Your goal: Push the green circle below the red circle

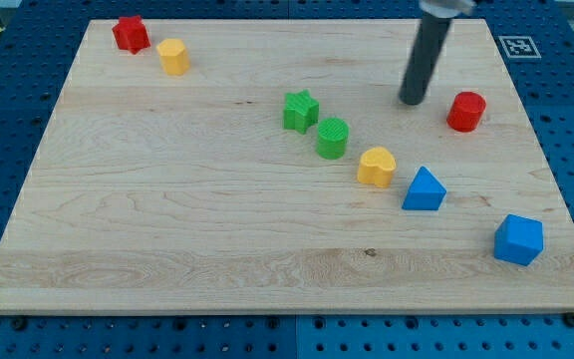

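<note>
The green circle (333, 138) stands near the middle of the wooden board (167, 219), just below and right of a green star (301, 111). The red circle (465, 111) stands toward the view's right. My tip (412, 101) is on the board between them, left of the red circle and up and to the right of the green circle, touching neither.
A yellow heart (376, 166) and a blue triangle (424, 189) lie in a diagonal line below and right of the green circle. A blue cube (518, 239) sits at the lower right. A red star (130, 34) and a yellow hexagon (173, 57) sit at the upper left.
</note>
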### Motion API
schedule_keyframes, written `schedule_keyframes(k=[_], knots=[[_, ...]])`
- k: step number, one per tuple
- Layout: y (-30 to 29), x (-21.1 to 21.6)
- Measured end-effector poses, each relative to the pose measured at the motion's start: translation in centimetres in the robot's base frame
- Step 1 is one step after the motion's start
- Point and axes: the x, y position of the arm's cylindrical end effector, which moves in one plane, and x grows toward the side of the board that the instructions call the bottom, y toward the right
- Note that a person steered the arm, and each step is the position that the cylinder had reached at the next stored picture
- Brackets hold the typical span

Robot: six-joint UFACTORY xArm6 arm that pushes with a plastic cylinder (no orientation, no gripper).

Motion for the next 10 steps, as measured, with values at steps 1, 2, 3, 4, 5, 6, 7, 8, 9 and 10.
schedule_keyframes(k=[1, 2, 3, 4, 5, 6, 7, 8, 9, 10], knots=[[-5.4, 0.0], [-10.3, 0.0], [-15.2, 0.0], [-18.8, 1.8], [-20.0, 3.8], [-19.0, 3.7], [-16.2, 3.8], [-13.5, 4.4], [-13.3, 6.5], [-12.8, 7.6]])
